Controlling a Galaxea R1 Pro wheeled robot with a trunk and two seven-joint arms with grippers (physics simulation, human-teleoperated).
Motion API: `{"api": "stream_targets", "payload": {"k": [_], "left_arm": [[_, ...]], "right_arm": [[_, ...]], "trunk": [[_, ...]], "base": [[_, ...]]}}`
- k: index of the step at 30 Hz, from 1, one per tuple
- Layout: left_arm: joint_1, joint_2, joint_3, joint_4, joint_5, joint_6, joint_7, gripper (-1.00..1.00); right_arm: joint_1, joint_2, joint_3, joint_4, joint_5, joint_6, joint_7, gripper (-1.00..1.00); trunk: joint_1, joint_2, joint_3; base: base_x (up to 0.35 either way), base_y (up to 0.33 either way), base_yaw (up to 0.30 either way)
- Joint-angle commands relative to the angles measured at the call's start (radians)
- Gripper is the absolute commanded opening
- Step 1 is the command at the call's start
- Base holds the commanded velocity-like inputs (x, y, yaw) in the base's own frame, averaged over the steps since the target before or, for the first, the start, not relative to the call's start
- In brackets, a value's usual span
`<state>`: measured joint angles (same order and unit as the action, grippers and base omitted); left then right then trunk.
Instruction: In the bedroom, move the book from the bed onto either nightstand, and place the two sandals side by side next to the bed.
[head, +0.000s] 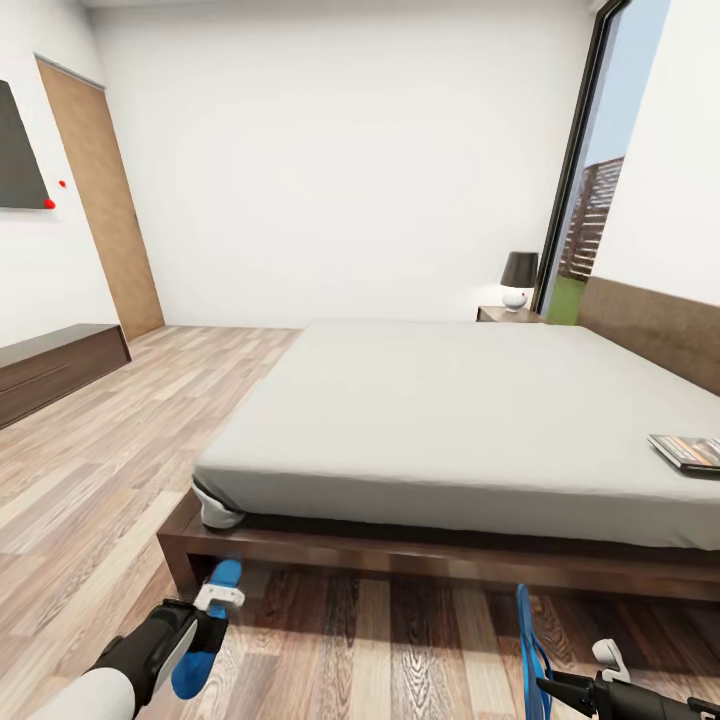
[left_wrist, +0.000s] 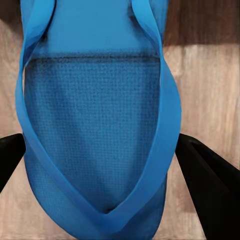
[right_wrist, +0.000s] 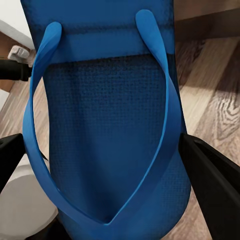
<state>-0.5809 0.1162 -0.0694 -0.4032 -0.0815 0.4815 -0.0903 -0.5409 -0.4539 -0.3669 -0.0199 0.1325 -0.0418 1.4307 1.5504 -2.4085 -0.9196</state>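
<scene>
Low at the left, the left hand (head: 215, 610) pinches a blue sandal (head: 205, 640), its fingers (left_wrist: 207, 185) pressed against the strap's two sides above the wood-plank floor (head: 90, 470) just in front of the bed (head: 450, 430). At the right, the right hand (head: 560, 690) grips the second sandal (head: 528, 650) the same way, held on edge. Farther right, the book (head: 688, 452) lies on the mattress near the headboard (head: 655, 325). Beyond the bed, a nightstand (head: 507, 314) carries a lamp (head: 518, 280).
</scene>
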Motion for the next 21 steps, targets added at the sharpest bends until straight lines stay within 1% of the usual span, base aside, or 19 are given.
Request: {"api": "stream_targets", "payload": {"k": [1,5,10,13,15,17,19,21], "left_arm": [[-0.001,0.001,-0.005,0.007,-0.010,0.005,-0.007,-1.00],[-0.001,0.000,-0.006,0.024,-0.010,0.006,-0.008,-1.00],[-0.001,-0.010,-0.006,0.082,-0.011,0.000,-0.011,-1.00],[-0.001,-0.014,-0.006,0.096,-0.012,-0.012,-0.009,-1.00],[-0.001,-0.023,-0.006,0.099,-0.013,-0.027,-0.007,-1.00],[-0.001,-0.030,-0.006,0.101,-0.013,-0.060,-0.004,-1.00],[-0.001,-0.033,-0.006,0.105,-0.013,-0.098,-0.003,-1.00],[-0.001,-0.034,-0.005,0.106,-0.013,-0.117,-0.003,-1.00]], "right_arm": [[-0.001,0.000,-0.009,0.000,0.010,-0.004,0.002,-1.00],[-0.001,0.000,-0.009,0.000,0.010,-0.004,0.002,-1.00],[-0.001,0.000,-0.009,0.000,0.010,-0.004,0.002,-1.00],[-0.001,-0.001,-0.009,0.000,0.010,-0.004,0.002,-1.00],[-0.001,-0.001,-0.009,0.000,0.010,-0.004,0.002,-1.00],[-0.001,-0.001,-0.009,0.000,0.010,-0.004,0.002,-1.00],[-0.001,0.000,-0.009,0.000,0.010,-0.004,0.002,-1.00],[-0.001,0.000,-0.009,0.000,0.010,-0.004,0.002,-1.00]], "trunk": [[0.004,-0.007,-0.004],[0.019,-0.035,-0.017],[0.019,-0.035,-0.017],[0.019,-0.035,-0.017],[0.019,-0.035,-0.017],[0.019,-0.035,-0.017],[0.019,-0.035,-0.017],[0.019,-0.035,-0.017]], "base": [[0.000,0.000,0.000],[0.000,0.000,0.000],[0.000,0.000,0.000],[0.000,0.000,0.000],[0.000,0.000,0.000],[0.000,0.000,0.000],[0.000,0.000,0.000],[0.000,0.000,0.000]]}}
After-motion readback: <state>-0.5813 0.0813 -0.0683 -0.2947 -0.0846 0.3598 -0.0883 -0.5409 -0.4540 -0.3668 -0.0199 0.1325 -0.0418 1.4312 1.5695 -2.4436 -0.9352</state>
